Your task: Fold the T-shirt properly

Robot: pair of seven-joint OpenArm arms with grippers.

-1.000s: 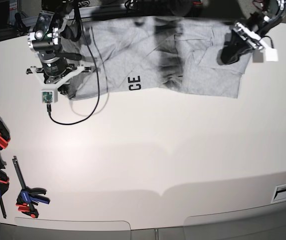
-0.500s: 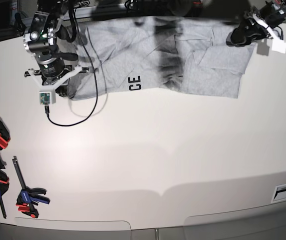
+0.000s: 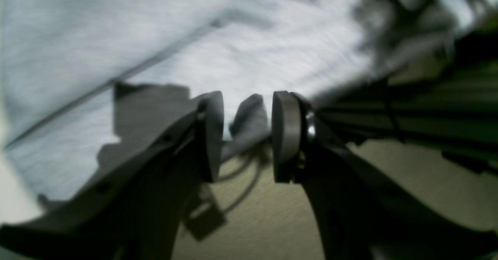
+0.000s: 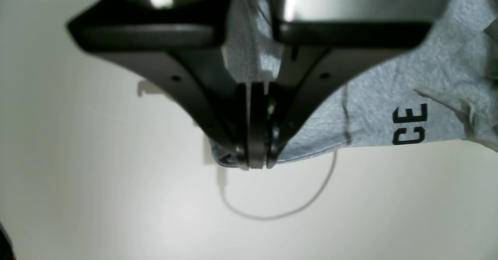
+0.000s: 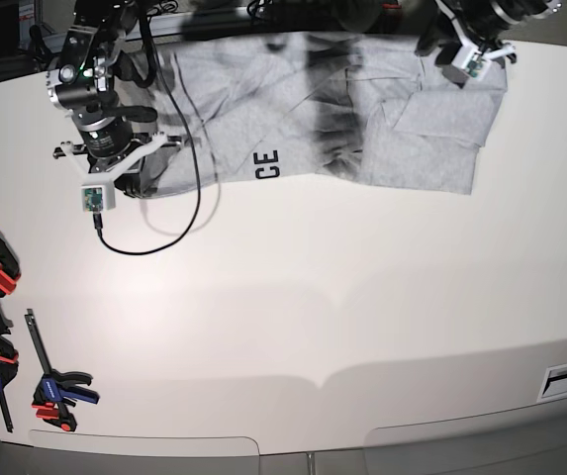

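The right gripper (image 4: 255, 157) is pinching the T-shirt (image 5: 362, 119) edge; the left gripper (image 3: 247, 135) is part open and empty above the cloth; folding is barely beginning.

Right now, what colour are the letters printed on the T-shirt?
Black block letters on the light heather-grey T-shirt; clearest in the right wrist view.

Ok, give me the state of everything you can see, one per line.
T-shirt: spread at the table's far edge, rumpled, letters "CE" showing.
Right gripper: shut on the T-shirt's corner.
Left gripper: jaws apart, nothing between them.
Clamps: lying unused at the table's edge.
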